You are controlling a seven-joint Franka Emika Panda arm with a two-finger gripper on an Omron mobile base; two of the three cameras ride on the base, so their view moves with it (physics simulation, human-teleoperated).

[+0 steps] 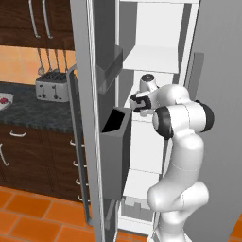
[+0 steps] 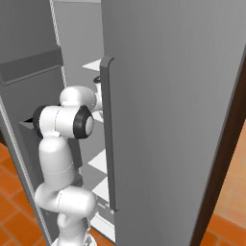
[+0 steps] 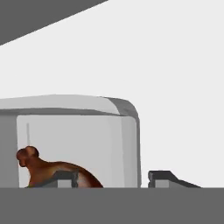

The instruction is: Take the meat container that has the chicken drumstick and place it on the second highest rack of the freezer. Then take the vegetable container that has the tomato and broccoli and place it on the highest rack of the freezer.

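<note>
Tool (image 3: 111, 179) sat w/ fingers apart, straddling meat container's (image 3: 87, 131) wall; chicken drumstick (image 3: 48, 168) lay inside by its left finger (image 3: 63, 177).

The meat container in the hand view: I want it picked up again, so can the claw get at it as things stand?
Probably yes. The claw is open, and the meat container with the chicken drumstick sits right in front of it; one fingertip overlaps its near wall, the other is outside its corner. Nothing stands between.
</note>
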